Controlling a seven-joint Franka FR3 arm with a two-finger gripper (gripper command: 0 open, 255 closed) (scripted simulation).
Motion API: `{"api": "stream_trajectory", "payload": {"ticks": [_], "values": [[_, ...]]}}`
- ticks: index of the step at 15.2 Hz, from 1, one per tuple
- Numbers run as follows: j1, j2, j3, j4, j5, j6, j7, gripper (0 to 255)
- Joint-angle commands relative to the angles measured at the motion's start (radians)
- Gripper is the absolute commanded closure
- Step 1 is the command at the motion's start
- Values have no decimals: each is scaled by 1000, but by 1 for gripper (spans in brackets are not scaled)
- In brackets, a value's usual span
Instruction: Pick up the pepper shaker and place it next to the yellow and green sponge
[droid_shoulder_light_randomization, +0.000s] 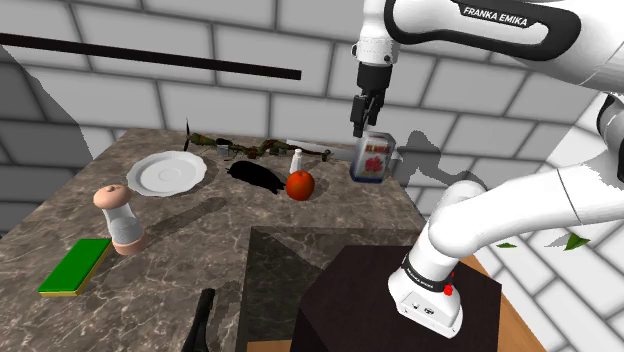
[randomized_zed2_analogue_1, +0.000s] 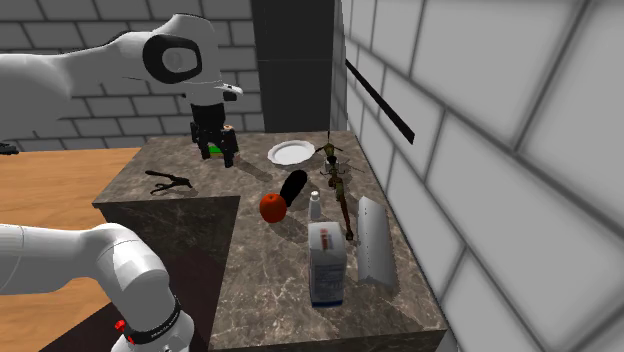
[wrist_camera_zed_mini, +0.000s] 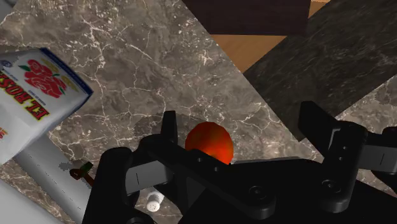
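We see the pepper shaker (droid_shoulder_light_randomization: 122, 218), pink-capped with a pale body, standing upright on the marble counter (droid_shoulder_light_randomization: 210, 245) just beside the green and yellow sponge (droid_shoulder_light_randomization: 75, 265), toward the shoulder view's left. The gripper (droid_shoulder_light_randomization: 362, 126) hangs well apart from it, above the red-orange fruit, its fingers spread and holding nothing. Between shaker and gripper we find a white plate (droid_shoulder_light_randomization: 168, 172); in the wrist view that fruit lies below the parted fingers (wrist_camera_zed_mini: 168, 130).
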Motion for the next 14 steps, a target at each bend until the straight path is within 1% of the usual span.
{"api": "stream_trajectory", "payload": {"ticks": [1, 7, 14], "values": [[0, 0, 0, 0, 0, 0, 0, 0], [-32, 144, -4, -36, -19, 199, 34, 0], [-69, 352, -11, -14, -47, 408, 78, 0]]}}
